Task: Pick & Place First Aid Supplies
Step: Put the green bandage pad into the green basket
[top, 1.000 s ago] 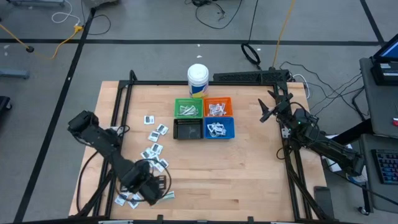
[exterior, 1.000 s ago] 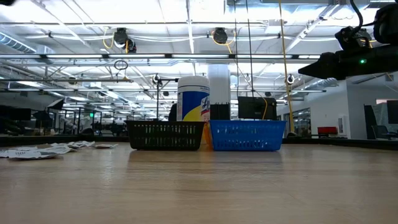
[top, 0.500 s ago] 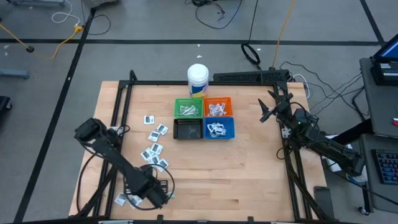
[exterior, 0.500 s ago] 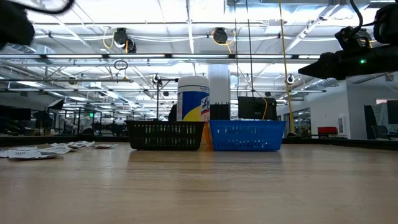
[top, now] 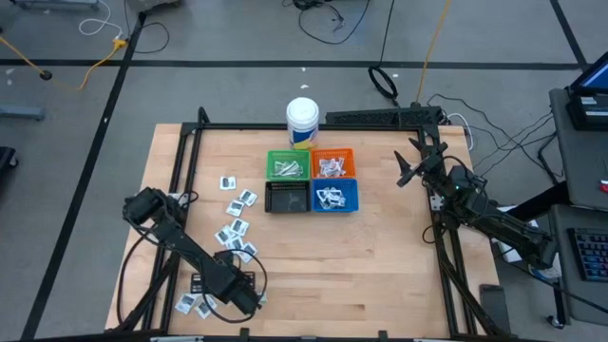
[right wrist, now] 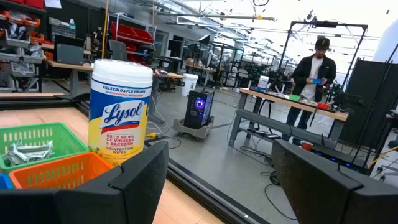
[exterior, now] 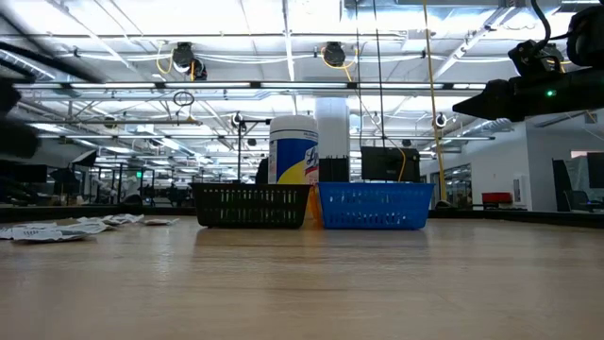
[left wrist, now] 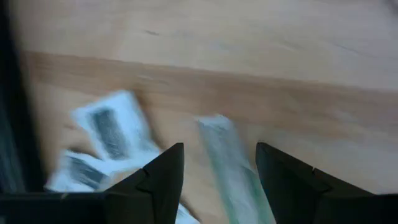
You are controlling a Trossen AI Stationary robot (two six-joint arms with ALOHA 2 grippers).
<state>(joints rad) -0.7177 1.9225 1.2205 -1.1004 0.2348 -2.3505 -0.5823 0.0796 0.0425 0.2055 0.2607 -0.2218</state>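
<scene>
The left gripper point(left wrist: 219, 180) is seen low over the wooden table's point(top: 380, 256) near-left corner, fingers parted around a slim pale-green strip packet point(left wrist: 233, 174) — nothing gripped. White squarish sachets point(top: 237, 228) are scattered alongside; the right gripper point(right wrist: 217, 180) is held wide open — empty — at the right edge.

Change vs. earlier frames: left arm point(top: 180, 237) shifts along the packet scatter point(top: 233, 231). Its elbow end, first at the scatter's far-left side, now sits closer in, and the arm lies more stretched toward the table's near edge. Left gripper point(top: 249, 296) moves from the near-left end of the scatter to just right of it, over a pale-green strip point(left wrist: 231, 168). In wrist view the strip lies between the two fingers point(left wrist: 160, 177), w/ a white sachet point(left wrist: 110, 126) beside it; jaws narrower than 1 s ago. Low view: dark blur of the left arm point(exterior: 19, 123) now at upper left, not there 1 s ago.
</scene>
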